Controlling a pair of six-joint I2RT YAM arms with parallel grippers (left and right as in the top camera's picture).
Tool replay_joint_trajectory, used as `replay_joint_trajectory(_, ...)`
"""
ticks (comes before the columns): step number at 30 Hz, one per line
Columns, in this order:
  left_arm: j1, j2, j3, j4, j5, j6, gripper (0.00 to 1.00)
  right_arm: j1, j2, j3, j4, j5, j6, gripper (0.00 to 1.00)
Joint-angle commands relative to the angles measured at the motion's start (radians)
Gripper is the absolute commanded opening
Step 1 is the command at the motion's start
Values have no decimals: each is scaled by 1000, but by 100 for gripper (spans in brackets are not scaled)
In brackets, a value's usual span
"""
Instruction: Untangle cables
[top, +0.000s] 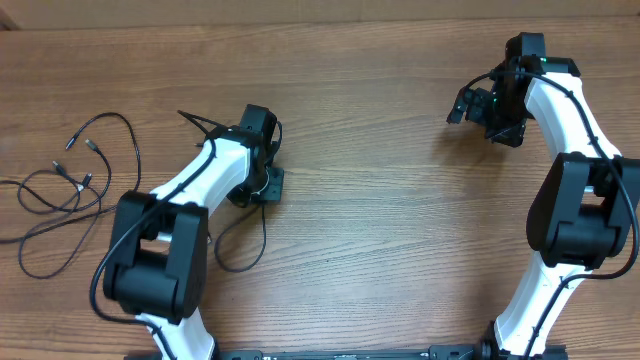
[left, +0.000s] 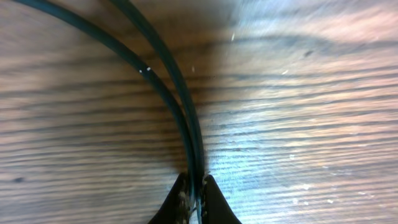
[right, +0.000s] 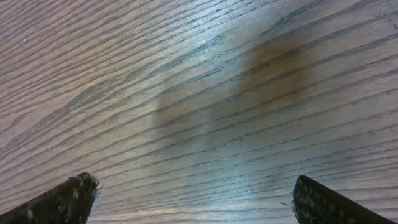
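Note:
Several thin black cables (top: 75, 185) lie in loose overlapping loops at the table's far left, with small silver plug tips (top: 70, 143) showing. Another thin loop (top: 243, 262) lies on the wood just in front of my left gripper (top: 258, 190). In the left wrist view that gripper (left: 196, 182) is shut on two dark strands of cable (left: 168, 93), which curve away up and to the left over the table. My right gripper (top: 468, 105) hangs at the back right, far from the cables. Its jaws (right: 196, 194) stand wide open over bare wood.
The wooden table (top: 380, 200) fills every view. My left arm's black base joint (top: 155, 255) stands between the cable pile and the loop. The right arm (top: 575, 200) runs along the right edge.

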Motion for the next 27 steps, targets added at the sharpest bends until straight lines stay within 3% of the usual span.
replay_joint_trajectory(1, -6, -130, 0, 27, -87, -7, 4, 2, -32, 8, 5, 6, -2, 100)
replay_joint_trajectory(8, -6, -237, 0, 116, -372, 31, 4, 2, -32, 8, 5, 6, -2, 100)
replay_joint_trajectory(17, 22, -239, 0, 283, -682, 154, 4, 2, -32, 8, 5, 6, -2, 100)
replay_joint_trajectory(22, 85, -239, 0, 302, -593, 181, 4, 2, -32, 8, 5, 6, -2, 100)
replay_joint_trajectory(26, 126, -238, -1, 212, -323, 180, 5, 2, -32, 8, 5, 6, -2, 100)
replay_joint_trajectory(27, 135, -238, -1, 183, -262, 180, 12, 2, -32, 8, 5, 6, -2, 100)
